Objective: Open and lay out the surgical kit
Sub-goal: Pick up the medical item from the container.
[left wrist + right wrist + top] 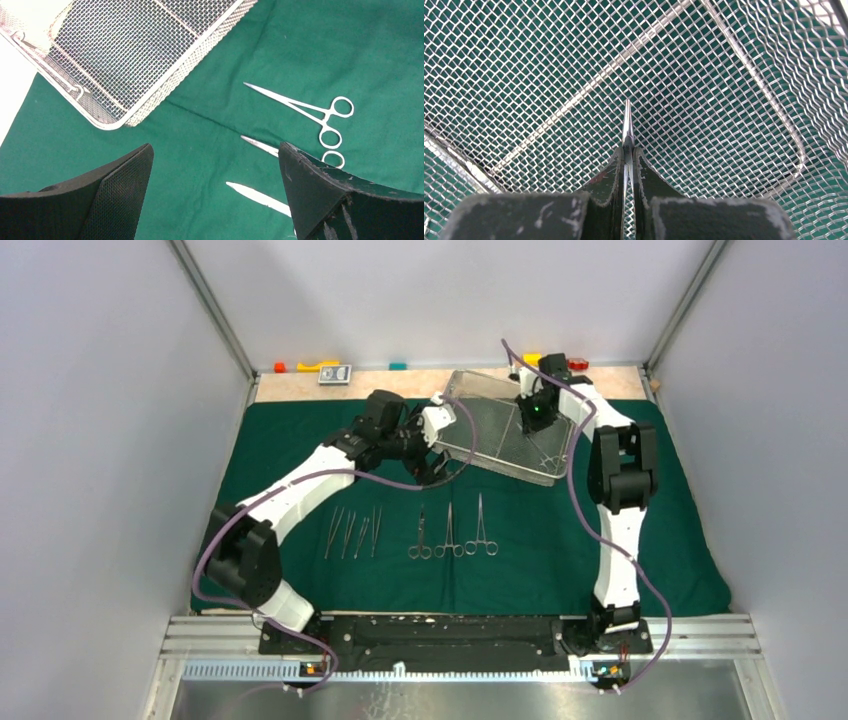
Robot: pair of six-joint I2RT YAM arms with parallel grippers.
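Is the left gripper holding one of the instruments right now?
No, the left gripper stands open and empty above the green cloth.

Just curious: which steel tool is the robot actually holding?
The slim one pinched in the right gripper, tip over the tray; the others lie loose on the cloth.

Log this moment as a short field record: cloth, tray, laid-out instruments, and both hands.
cloth: dark green cloth, spread flat under everything
tray: wire-mesh tray, askew at the cloth's far edge
laid out: four tweezers and three ring-handled clamps, in a row on the cloth's near half
left hand: left hand open and empty, over the cloth beside the tray
right hand: right hand shut on a slim steel instrument, inside the tray
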